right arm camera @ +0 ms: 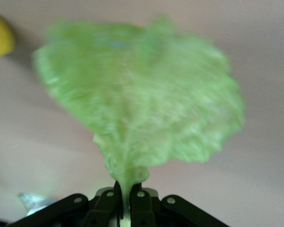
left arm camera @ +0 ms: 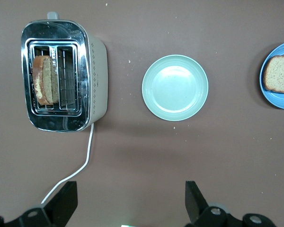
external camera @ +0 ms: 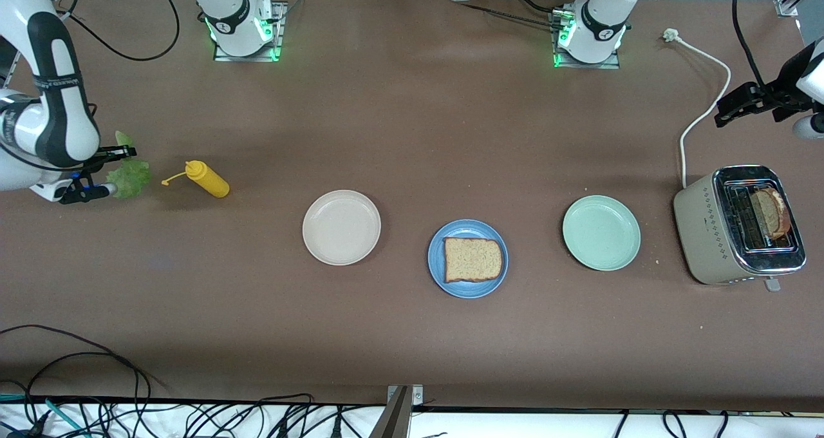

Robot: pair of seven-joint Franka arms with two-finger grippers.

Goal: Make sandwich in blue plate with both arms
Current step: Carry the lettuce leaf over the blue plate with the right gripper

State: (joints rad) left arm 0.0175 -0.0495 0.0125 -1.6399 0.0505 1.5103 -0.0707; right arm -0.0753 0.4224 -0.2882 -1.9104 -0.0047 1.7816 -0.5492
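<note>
Nearest cam: blue plate [external camera: 468,258] w/ one bread slice [external camera: 472,259] on it, mid-table. Right gripper [external camera: 111,171] clenched on lettuce leaf [external camera: 129,177], near the mustard bottle [external camera: 207,178]. Left gripper [left arm camera: 131,202] spread wide, holding nothing, up by the toaster [external camera: 740,225].

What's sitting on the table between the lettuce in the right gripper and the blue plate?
In the front view, a yellow squeeze bottle and a cream-white plate lie between the lettuce leaf in the right gripper and the blue plate.
</note>
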